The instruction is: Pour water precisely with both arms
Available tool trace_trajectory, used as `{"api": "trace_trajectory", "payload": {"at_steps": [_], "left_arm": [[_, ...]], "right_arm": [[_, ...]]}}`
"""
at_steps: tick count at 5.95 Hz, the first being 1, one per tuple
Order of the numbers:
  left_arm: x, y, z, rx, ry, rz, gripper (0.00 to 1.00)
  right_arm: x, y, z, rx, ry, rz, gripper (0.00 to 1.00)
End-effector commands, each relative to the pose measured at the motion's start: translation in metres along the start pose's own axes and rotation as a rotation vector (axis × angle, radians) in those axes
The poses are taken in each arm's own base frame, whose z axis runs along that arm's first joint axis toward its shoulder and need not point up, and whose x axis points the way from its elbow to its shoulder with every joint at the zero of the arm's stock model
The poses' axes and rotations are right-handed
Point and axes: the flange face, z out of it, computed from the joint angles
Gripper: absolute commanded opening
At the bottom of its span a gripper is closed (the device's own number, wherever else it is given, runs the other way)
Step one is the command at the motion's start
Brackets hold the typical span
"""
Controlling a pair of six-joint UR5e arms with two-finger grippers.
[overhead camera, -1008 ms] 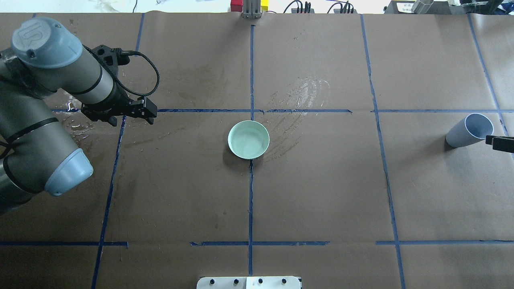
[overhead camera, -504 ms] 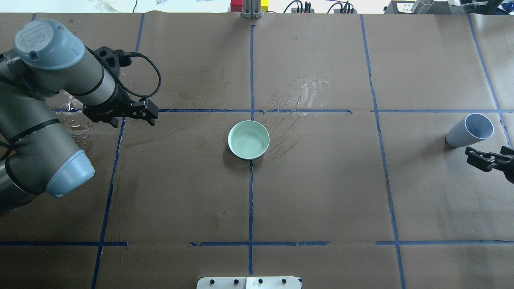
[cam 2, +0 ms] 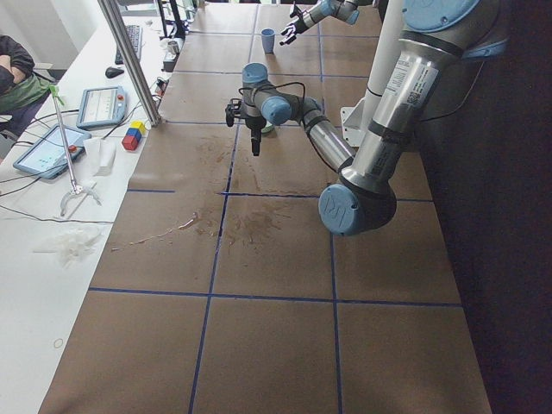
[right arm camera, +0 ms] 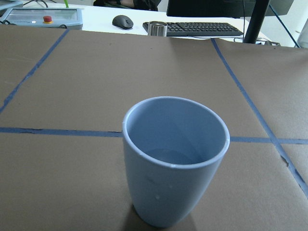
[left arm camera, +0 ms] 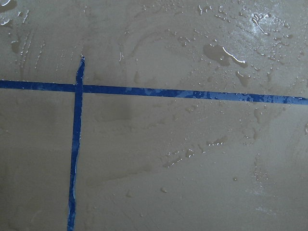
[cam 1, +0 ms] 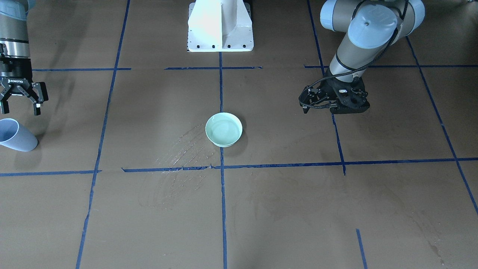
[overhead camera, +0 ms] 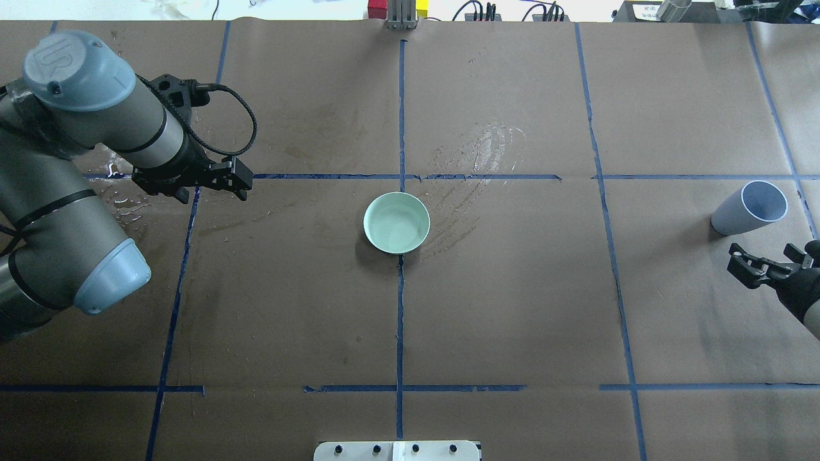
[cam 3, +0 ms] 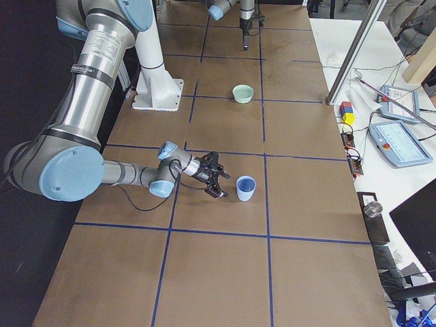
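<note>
The right claw [cam 1: 20, 108] hangs spread and empty; just ahead of it stands an upright, smooth pale blue cup [right arm camera: 163, 192] with a little water [right arm camera: 175, 156] at its bottom. The left claw [overhead camera: 242, 182], also open and empty, hovers over droplets [left arm camera: 224, 50] on the brown paper surface [overhead camera: 512, 288]. A round mint bowl [overhead camera: 396, 223] sits between the claws, well apart from both.

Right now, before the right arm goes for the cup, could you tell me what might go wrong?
1. The right hand is open near the light blue cup, not around it; an off-centre closing could tip it and spill its water.
2. The pale green bowl stands far from the cup, so the carry may slosh.
3. The paper cover is already wet beside the bowl, which might slide.
</note>
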Motion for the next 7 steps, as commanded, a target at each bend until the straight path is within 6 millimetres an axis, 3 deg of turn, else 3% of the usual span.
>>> {"api": "trace_trajectory", "payload": {"at_steps": [1,5,6,7], "left_arm": [[0.0,0.0,0.0,0.0,-0.001,0.0,1.0],[-0.001,0.0,0.003,-0.004,-0.004,-0.002,1.0],[-0.001,0.0,0.003,-0.004,-0.004,-0.002,1.0],[-0.001,0.0,0.003,-0.004,-0.004,-0.002,1.0]], "right_arm": [[-0.013,0.02,0.032,0.131,0.043,-0.015,0.97],[-0.019,0.027,0.043,0.168,0.035,-0.017,0.98],[-0.032,0.026,0.049,0.191,0.031,-0.022,0.98],[-0.032,0.026,0.051,0.203,0.039,-0.033,0.98]]}}
